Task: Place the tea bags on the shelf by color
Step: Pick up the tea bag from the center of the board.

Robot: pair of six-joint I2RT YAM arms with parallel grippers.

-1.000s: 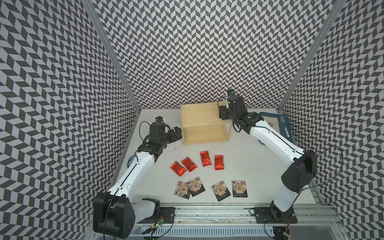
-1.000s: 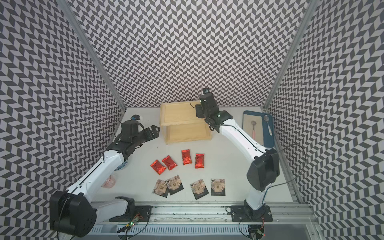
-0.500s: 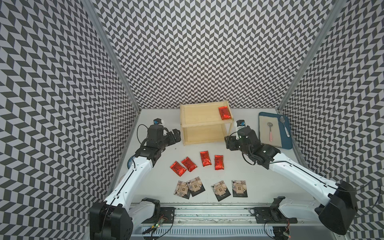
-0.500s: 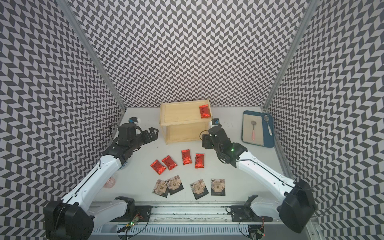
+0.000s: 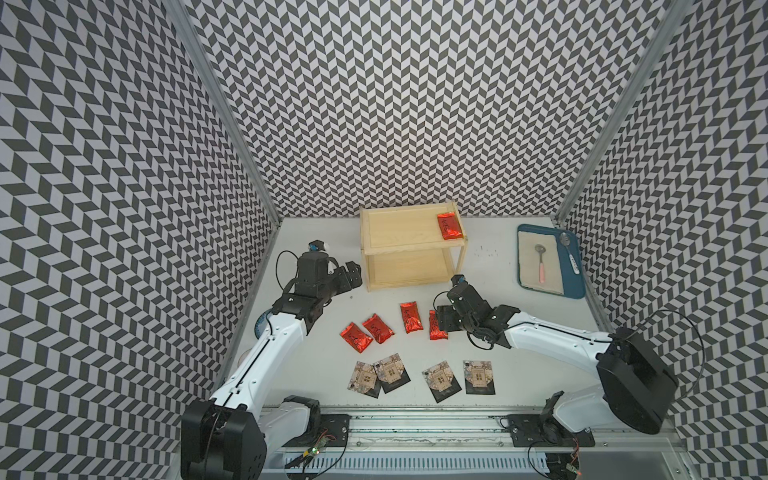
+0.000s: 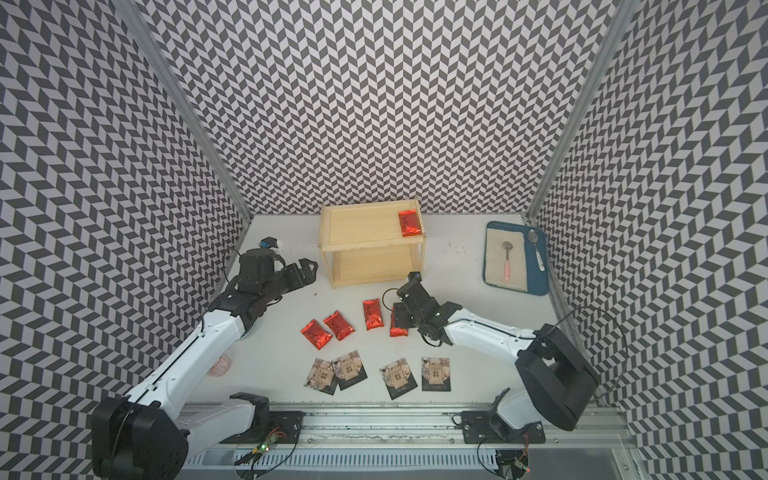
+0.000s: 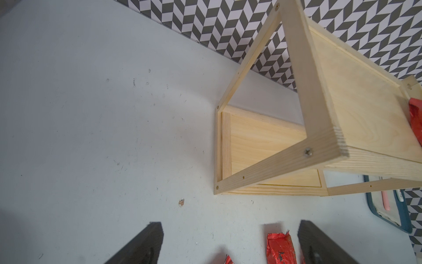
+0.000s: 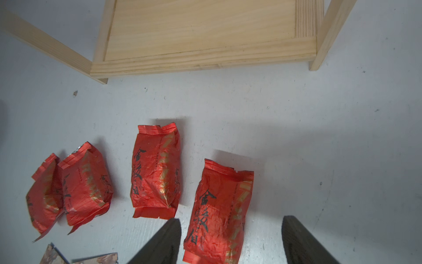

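Your right gripper [image 5: 442,324] hangs spread open over the rightmost red tea bag [image 5: 435,334], mid-frame below the shelf [image 5: 409,266]. Its long axis points up-frame, between the jaws. The left gripper [image 5: 351,276], also open, sits farther off.

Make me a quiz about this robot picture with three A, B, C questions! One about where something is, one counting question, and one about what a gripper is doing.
1. Where does the shelved red bag lie on the shelf?
A. top board
B. lower board
C. under it

2. How many black packets lie on the table?
A. two
B. four
C. six

3. The right gripper is:
A. open
B. shut on a black packet
C. shut on a shelf post

Answers:
1 A, it rests at a corner of the top board.
2 B, four show in both top views.
3 A, its jaws stand apart, with a loose red bag between them in the right wrist view.
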